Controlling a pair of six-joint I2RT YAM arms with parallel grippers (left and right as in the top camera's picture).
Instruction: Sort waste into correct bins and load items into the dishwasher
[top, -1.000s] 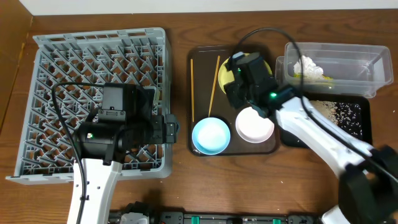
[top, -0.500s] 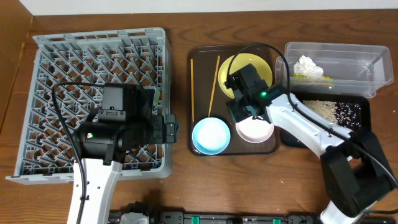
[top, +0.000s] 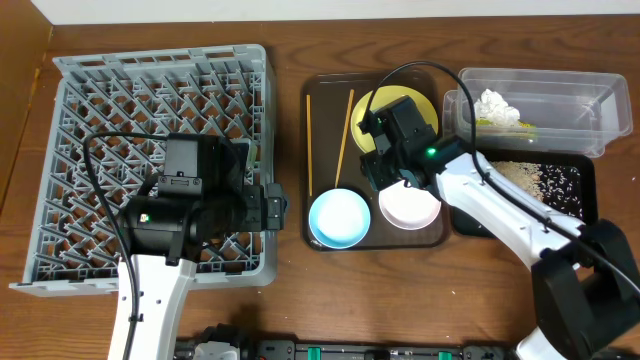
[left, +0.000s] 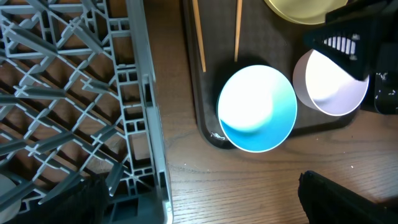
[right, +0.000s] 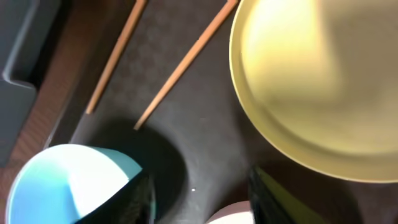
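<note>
The right hand (right: 205, 202) is part open, its 2 dark fingers (right: 140, 199) apart with nothing gripped between them. It hangs low over the dark brown tray (right: 186, 124), between the pale-yellow plate (right: 311, 81) and the white bowl (top: 410, 205), whose rim just shows at the lower edge of the wrist view. Left of the plate, 2 chopsticks (top: 309, 140) lie on the tray, closer together at the near end. The light-blue bowl (left: 256, 107) sits in the tray's near left corner, just beside the white bowl; both are upright. The left hand (left: 205, 199) is spread wide and empty, over the counter (left: 249, 186) by the right edge of the grey dish rack (top: 120, 90), near the blue bowl. To the right of the brown tray, the clear tub (top: 560, 90) holds crumpled white tissue (top: 497, 106). Just in front of the tub, the black tray (top: 575, 215) carries beige grains (top: 520, 175)
</note>
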